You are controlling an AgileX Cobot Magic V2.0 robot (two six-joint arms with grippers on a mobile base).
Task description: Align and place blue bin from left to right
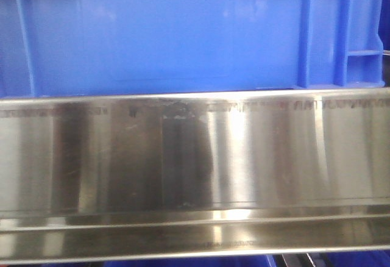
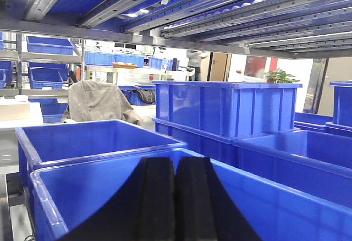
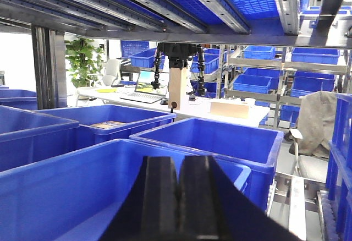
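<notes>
The steel shelf (image 1: 195,163) fills the lower part of the front view, its brushed face running the full width. On it sits the blue bin (image 1: 183,29), its smooth centre panel taking up the top of that view, with vertical ribs near both corners; its bottom edge meets the shelf's top lip.

In the left wrist view, rack rails (image 2: 220,10) cross overhead. A tall stacked bin (image 2: 225,109) stands at centre right, with a plant (image 2: 279,76) behind it. Two open bins lie close to the camera: a near bin (image 2: 264,197) just behind the gripper and a second bin (image 2: 93,142) to the left of it. A chair draped with grey cloth (image 2: 99,102) stands further back.

In the right wrist view, a front bin (image 3: 71,191) lies under the gripper, and another bin (image 3: 220,142) sits just behind it. Beyond them is a desk (image 3: 181,100) with a laptop (image 3: 144,89) and a wooden post (image 3: 176,89).

The left gripper (image 2: 175,197) shows its two black fingers pressed together with only a thin seam between them, holding nothing. The right gripper (image 3: 177,202) looks the same: fingers closed against each other, nothing between them.
</notes>
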